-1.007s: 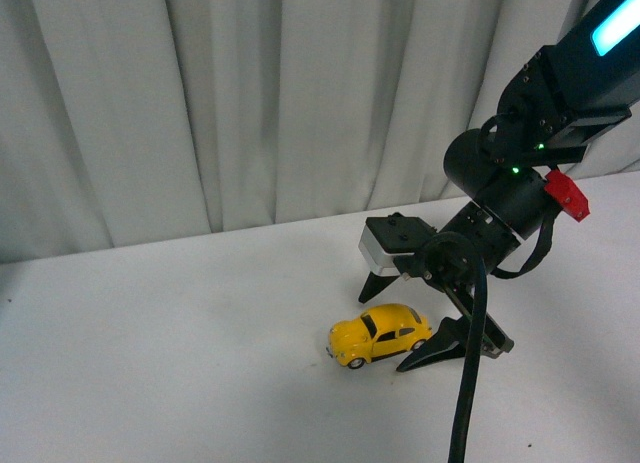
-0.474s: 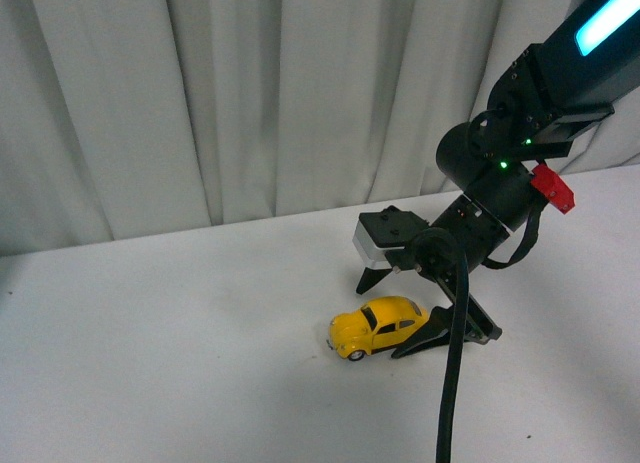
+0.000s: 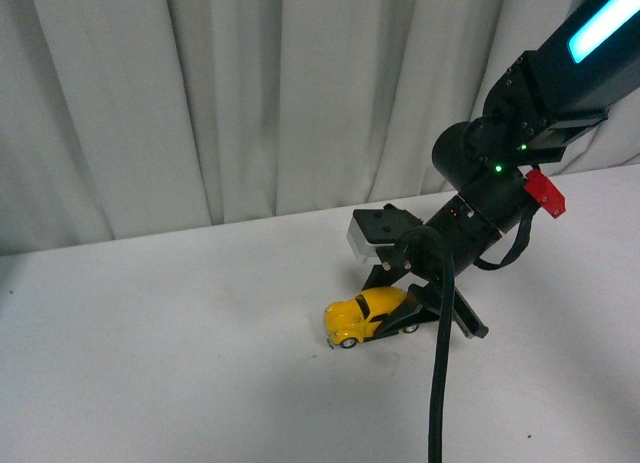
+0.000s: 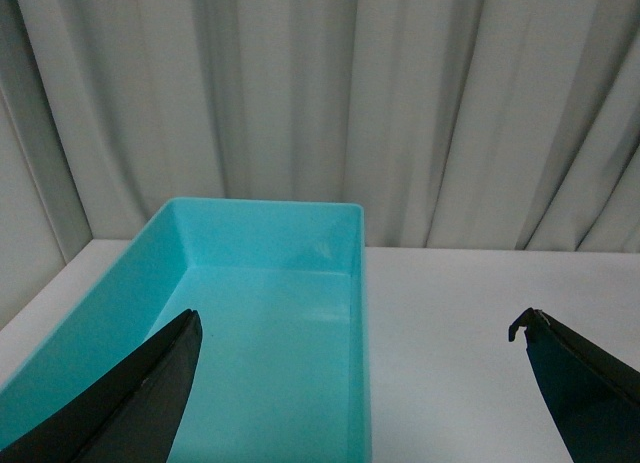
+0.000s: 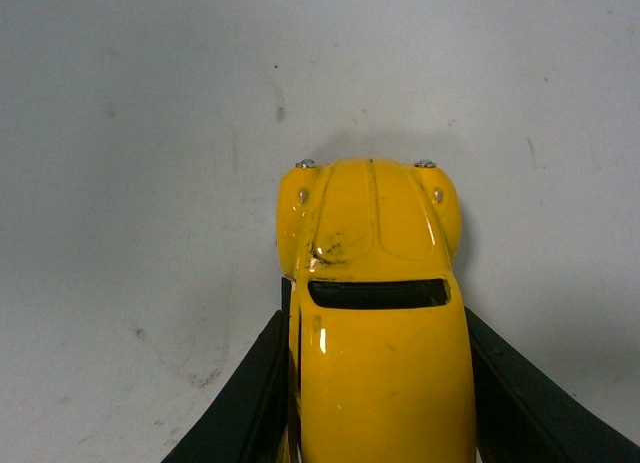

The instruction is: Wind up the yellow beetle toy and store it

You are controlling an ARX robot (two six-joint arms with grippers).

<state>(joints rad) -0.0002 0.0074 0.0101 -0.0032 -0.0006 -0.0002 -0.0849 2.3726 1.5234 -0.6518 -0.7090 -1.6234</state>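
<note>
Low down, right hand (image 3: 386,309) clasps yellow beetle toy (image 3: 352,319).

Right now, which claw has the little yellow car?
The right claw: its fingers hug the yellow beetle toy. The left claw is open, empty, near a turquoise bin.

Soft, even, rather dim light; a faint diffuse shadow on the table (image 3: 150,383) beside the yellow beetle toy (image 3: 350,321), whose paint shows mild sheen; the right arm's cyan strip (image 3: 600,28) glares

No legible text (in any view)
</note>
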